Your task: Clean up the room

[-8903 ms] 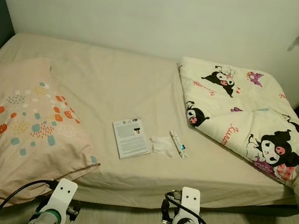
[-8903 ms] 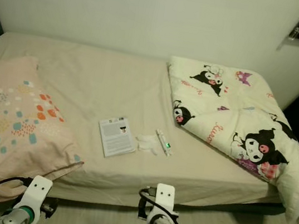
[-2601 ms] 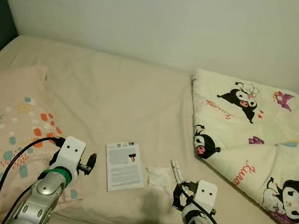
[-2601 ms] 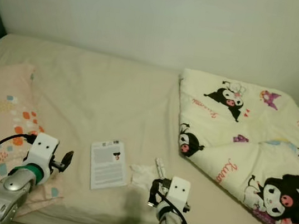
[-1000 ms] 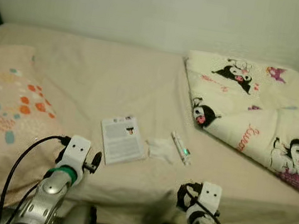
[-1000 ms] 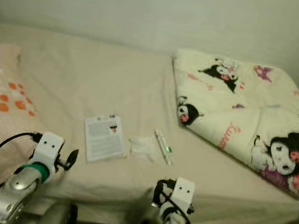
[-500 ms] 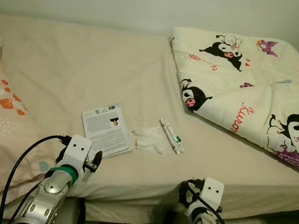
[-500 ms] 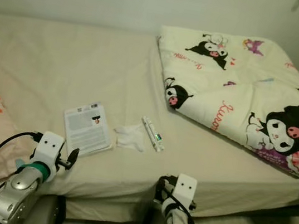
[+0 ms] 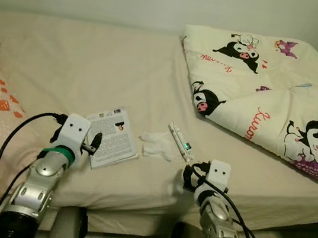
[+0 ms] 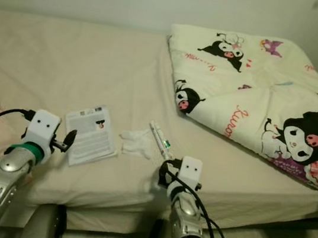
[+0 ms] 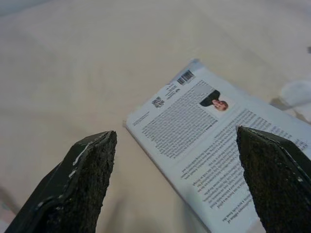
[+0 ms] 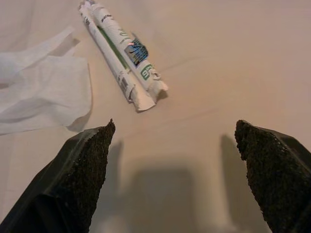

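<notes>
Your left end effector (image 11: 177, 182) gapes wide before the booklet (image 9: 112, 136) near the bed's (image 9: 83, 66) front edge; the right end effector (image 12: 180, 174), equally wide, faces the tube (image 9: 180, 142), seemingly lined up for pickups.

Both silver arms reach forward, forearms angled slightly inward. The left gripper (image 11: 177, 179) holds its black fingers (image 11: 82, 184) spread wide apart; the right gripper (image 12: 175, 179) likewise has its fingers (image 12: 80, 179) parted.

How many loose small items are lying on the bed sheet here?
3: a printed booklet just ahead of the left gripper, a crumpled white tissue beside it, and a rolled wrapper by the tissue. The folded blanket may hide more.
</notes>
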